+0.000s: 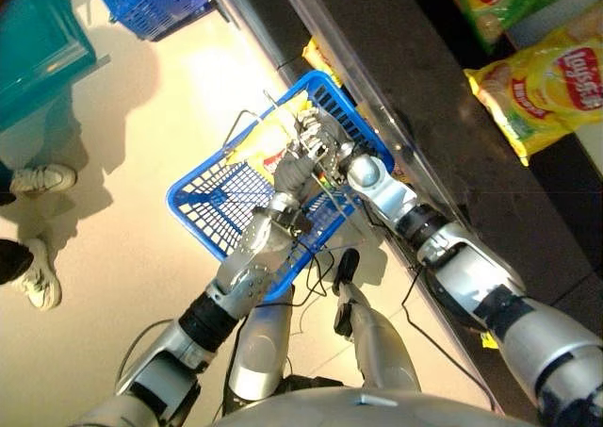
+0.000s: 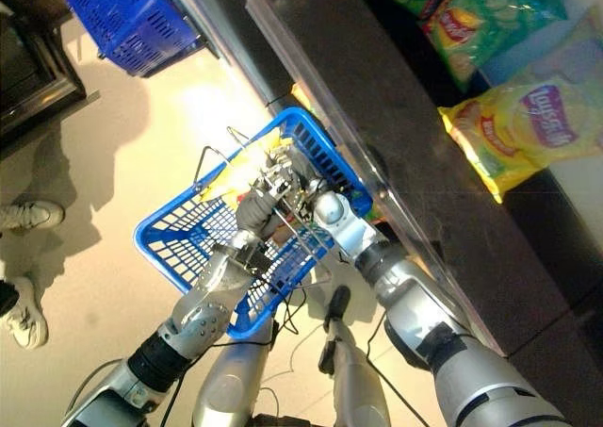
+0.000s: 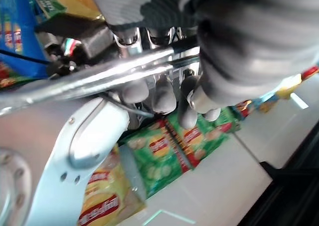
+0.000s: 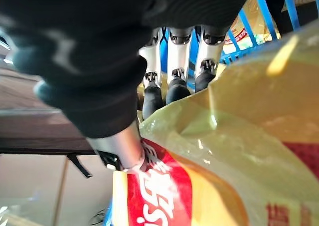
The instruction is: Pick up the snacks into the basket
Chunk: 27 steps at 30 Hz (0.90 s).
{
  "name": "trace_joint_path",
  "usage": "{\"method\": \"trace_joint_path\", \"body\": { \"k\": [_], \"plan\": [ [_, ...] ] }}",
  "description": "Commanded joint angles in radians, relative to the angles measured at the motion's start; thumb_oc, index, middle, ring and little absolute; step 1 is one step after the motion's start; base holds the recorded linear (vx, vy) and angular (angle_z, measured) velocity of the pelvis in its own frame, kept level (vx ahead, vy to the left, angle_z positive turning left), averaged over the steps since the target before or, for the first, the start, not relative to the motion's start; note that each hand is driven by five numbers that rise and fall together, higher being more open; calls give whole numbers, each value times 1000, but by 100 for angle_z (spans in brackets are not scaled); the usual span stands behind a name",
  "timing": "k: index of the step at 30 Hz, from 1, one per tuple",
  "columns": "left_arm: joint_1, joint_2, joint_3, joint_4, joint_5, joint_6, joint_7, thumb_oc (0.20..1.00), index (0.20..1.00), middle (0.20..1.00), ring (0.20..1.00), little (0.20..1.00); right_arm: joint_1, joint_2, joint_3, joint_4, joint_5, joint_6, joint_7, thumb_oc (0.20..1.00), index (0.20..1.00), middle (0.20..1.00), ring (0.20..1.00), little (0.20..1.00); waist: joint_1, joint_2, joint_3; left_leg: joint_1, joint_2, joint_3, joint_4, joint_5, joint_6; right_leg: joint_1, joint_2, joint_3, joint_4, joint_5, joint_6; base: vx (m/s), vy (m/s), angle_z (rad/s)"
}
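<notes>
The name Lay's on the shelf bags is clear enough to read. The big yellow bag [image 1: 542, 92] on the shelf, at 2 o'clock from the basket [image 1: 188, 221], has a round red sign with white letters on it. The green bags [image 2: 471, 12] at 1 o'clock have small red signs. The basket bag [image 4: 209, 151] has a red patch with white letters, too close to make out.

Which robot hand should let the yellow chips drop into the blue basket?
The right hand, I think. Its fingers pinch the yellow chip bag right over the blue basket, so it only needs to open. The left hand is curled round the basket's metal handle, holding it up.
</notes>
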<state>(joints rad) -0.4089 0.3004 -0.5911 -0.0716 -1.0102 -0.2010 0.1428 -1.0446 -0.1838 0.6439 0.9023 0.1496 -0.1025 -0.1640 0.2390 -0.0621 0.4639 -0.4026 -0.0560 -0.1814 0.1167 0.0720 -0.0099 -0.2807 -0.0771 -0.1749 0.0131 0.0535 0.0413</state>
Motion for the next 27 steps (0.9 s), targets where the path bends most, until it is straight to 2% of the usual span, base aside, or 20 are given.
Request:
{"method": "trace_joint_path", "body": {
  "k": [1, 2, 5, 8, 9, 10, 16, 21, 23, 24, 27],
  "plan": [
    [-156, -70, -90, -261, 25, -42, -128, 200, 200, 200, 200, 200, -112, 81, 11, -20, -29, -35, -31, 200, 200, 200, 200, 200, 30, 8, -28, -14, -73, -34, 66, -98, -7, 64, -60, -2, 73, -34, 115, -2, 9, 19],
    [-156, -70, -90, -261, 25, -42, -128, 200, 200, 200, 200, 200, -112, 81, 11, -20, -29, -35, -31, 200, 200, 200, 200, 200, 30, 8, -28, -14, -73, -35, 66, -98, -7, 64, -60, -2, 73, -34, 115, 1, 0, 10],
    [-184, -85, -105, -263, 21, -42, -120, 200, 200, 200, 200, 200, -128, 100, 1, 161, -23, -15, -43, 200, 200, 200, 200, 200, 48, 20, -24, -25, -85, -53, 66, -91, -8, 66, -64, -21, 69, -38, 114, 0, 10, 10],
    [-187, -92, -101, -261, 22, -46, -117, 200, 200, 200, 200, 200, -119, 102, -8, 218, -14, -7, -40, 200, 200, 200, 200, 200, 52, 28, -22, -29, -91, -60, 69, -91, -9, 68, -67, -31, 70, -43, 114, 9, 16, 20],
    [-188, -90, -90, -256, 32, -51, -112, 200, 200, 200, 200, 200, -104, 94, -10, 250, -24, 4, -34, 573, 573, 573, 573, 573, 53, 30, -22, -27, -93, -61, 70, -92, -9, 71, -69, -34, 71, -44, 114, 12, 35, 19],
    [-185, -88, -75, -252, 41, -59, -107, 200, 200, 200, 200, 200, -92, 91, -9, 259, -36, 7, -36, 1000, 1000, 1000, 1000, 1000, 52, 31, -22, -25, -92, -60, 72, -92, -10, 73, -70, -37, 72, -45, 114, 15, 45, 15],
    [-145, -59, 33, -253, 90, -103, -67, 200, 200, 200, 200, 200, 6, 38, -15, 129, -79, 10, -43, 1000, 1000, 1000, 1000, 1000, 23, 13, -31, -14, -86, -30, 87, -108, -5, 73, -81, -21, 82, -38, 121, -7, 69, 2],
    [-77, -40, 186, -230, 148, -141, -15, 200, 200, 200, 200, 200, 184, -93, -65, -272, -178, -2, -66, 1000, 1000, 1000, 1000, 1000, -35, -10, -39, 7, -68, 23, 97, -129, 5, 60, -89, 26, 103, -19, 129, -7, 98, -21],
    [-45, -40, 232, -209, 158, -162, 0, 200, 200, 200, 200, 200, 282, -125, -110, -420, -209, -23, -77, 1000, 1000, 1000, 1000, 1000, -56, -16, -44, 21, -62, 46, 96, -138, 10, 52, -88, 46, 107, -5, 134, -6, 101, -40],
    [-4, -25, 277, -186, 183, -176, 5, 200, 200, 200, 200, 200, 384, -153, -146, -529, -218, -58, -63, 1000, 1000, 1000, 1000, 1000, -76, -22, -47, 33, -49, 77, 95, -141, 14, 38, -81, 68, 106, 20, 142, -12, 94, -46],
    [26, -14, 303, -174, 185, -183, 2, 200, 200, 200, 200, 200, 429, -176, -169, -596, -227, -70, -50, 1000, 1000, 1000, 1000, 1000, -82, -28, -51, 40, -39, 99, 91, -140, 16, 28, -75, 79, 107, 41, 150, -24, 50, -64]
  ]
}}
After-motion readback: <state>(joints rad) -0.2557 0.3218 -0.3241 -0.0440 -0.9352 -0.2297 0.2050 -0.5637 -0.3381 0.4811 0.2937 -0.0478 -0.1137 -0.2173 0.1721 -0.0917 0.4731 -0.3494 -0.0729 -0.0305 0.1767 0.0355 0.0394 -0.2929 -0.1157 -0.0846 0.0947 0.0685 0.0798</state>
